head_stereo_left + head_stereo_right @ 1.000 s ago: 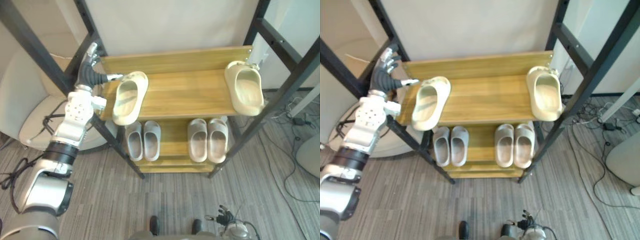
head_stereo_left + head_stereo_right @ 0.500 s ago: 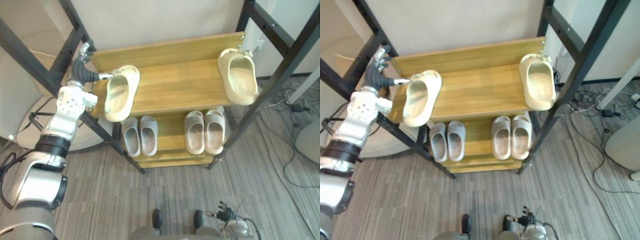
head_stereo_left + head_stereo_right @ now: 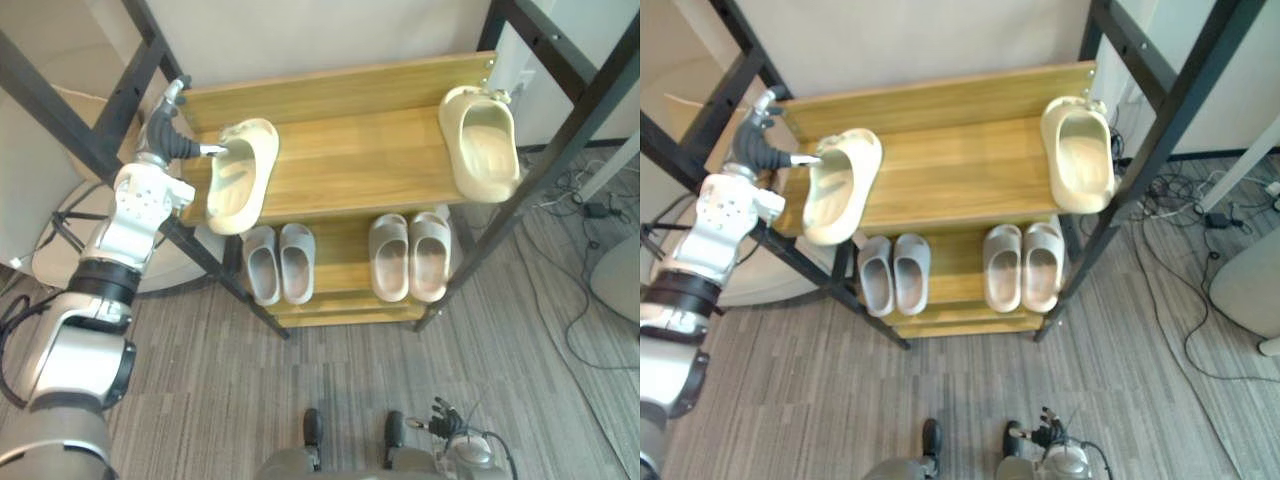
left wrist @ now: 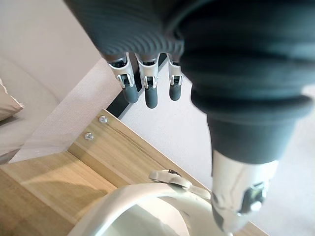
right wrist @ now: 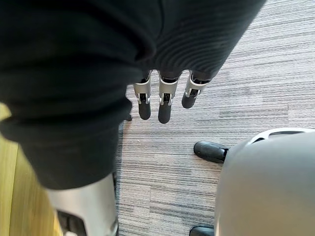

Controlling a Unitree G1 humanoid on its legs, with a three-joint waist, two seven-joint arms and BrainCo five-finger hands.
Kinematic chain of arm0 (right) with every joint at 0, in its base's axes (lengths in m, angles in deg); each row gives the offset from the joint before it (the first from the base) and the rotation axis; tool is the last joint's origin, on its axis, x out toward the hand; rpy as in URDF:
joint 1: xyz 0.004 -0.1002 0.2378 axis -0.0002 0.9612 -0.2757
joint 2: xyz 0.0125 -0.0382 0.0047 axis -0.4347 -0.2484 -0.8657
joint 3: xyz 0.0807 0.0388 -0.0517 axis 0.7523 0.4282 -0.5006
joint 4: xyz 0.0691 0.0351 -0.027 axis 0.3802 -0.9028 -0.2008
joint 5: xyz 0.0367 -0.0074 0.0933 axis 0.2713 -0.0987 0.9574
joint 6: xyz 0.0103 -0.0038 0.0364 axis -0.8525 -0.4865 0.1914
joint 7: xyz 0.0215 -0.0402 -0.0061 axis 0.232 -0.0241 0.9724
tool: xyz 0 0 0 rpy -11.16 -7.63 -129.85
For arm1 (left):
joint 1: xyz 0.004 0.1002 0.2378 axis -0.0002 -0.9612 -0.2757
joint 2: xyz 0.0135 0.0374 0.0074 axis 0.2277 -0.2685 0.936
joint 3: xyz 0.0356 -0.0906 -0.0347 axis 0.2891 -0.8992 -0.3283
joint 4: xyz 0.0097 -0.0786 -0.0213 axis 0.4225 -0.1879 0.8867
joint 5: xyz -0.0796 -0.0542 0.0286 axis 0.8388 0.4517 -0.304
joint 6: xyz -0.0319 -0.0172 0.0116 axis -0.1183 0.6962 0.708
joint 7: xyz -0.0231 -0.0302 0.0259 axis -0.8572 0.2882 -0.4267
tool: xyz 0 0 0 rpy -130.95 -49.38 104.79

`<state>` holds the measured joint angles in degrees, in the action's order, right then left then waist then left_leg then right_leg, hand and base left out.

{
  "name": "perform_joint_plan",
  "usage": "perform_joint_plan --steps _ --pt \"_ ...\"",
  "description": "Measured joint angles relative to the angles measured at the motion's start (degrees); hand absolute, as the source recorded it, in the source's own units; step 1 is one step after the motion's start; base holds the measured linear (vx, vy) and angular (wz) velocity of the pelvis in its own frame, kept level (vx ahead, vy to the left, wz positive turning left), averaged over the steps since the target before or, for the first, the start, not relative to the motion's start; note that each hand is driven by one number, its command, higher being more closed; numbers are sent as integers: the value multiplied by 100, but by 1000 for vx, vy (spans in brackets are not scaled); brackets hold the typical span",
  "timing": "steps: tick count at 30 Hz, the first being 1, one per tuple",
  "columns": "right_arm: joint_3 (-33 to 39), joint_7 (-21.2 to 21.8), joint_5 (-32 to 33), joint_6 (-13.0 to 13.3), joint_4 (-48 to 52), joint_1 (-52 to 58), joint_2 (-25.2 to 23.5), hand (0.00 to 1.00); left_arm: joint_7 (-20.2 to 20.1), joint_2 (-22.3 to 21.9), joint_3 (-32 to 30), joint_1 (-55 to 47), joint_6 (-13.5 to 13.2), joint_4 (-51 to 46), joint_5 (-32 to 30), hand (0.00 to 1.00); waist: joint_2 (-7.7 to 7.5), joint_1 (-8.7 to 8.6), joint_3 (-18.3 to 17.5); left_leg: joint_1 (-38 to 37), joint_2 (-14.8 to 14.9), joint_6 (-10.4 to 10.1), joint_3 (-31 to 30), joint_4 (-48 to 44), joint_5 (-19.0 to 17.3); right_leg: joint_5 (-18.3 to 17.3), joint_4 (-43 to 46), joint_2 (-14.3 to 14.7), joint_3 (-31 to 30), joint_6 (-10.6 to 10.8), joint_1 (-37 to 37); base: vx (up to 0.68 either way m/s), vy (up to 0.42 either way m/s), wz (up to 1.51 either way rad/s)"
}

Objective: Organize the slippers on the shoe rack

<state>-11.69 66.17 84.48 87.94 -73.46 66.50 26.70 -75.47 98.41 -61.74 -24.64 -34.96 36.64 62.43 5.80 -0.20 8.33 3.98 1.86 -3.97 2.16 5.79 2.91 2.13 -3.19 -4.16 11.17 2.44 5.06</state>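
The whole view shifts a little compared with a second ago, which reads as the head camera moving. The cream slipper (image 3: pixel 243 178) at the left end of the top shelf (image 3: pixel 350 165) keeps much the same place. It lies askew, its near end hanging over the shelf's front edge. The left hand (image 3: pixel 172 135) stays at the slipper's far end: its fingers (image 4: pixel 145 91) are released and stretched out above the shelf, touching nothing, and only the thumb rests against the slipper's rim. So the slipper is being nudged, not gripped, and I judge that the tidying has barely advanced in this stretch.

The matching cream slipper (image 3: pixel 482 145) sits at the right end of the top shelf, well apart from the first and roughly square to the shelf. To count as organised, the two probably have to end up side by side, like the pairs under the top shelf: a grey pair (image 3: pixel 279 262) below its left half and a beige pair (image 3: pixel 410 255) below its right half.

The bare wood between the cream slippers leaves room to slide one across. The rack's black front-left post (image 3: pixel 235 283) runs close under the left arm and limits its reach. A careless push could tip the overhanging slipper onto the grey carpet (image 3: pixel 200 400).

The right hand (image 5: pixel 163 105) hangs low over that carpet, well in front of the top shelf, fingers loose and empty.
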Motion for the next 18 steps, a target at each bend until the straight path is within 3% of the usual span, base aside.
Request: perform_joint_plan --steps 9,13,18 --pt "34 -8 19 10 33 -66 -18 0 336 -84 -261 293 139 225 -175 0 9 8 140 179 72 -22 40 3 13 2 31 79 -74 -2 209 -4 -10 -2" --pt "36 -18 124 10 40 -102 -35 0 360 -364 -293 285 249 393 -138 0 -15 -1 203 207 73 -21 71 2 14 25 81 82 -146 -24 285 36 -4 -11" --pt "43 -105 124 8 185 -132 -75 0 458 -440 -481 350 259 296 -98 0 -28 -90 341 206 23 59 166 0 116 228 2 60 -226 -71 270 96 7 -14"
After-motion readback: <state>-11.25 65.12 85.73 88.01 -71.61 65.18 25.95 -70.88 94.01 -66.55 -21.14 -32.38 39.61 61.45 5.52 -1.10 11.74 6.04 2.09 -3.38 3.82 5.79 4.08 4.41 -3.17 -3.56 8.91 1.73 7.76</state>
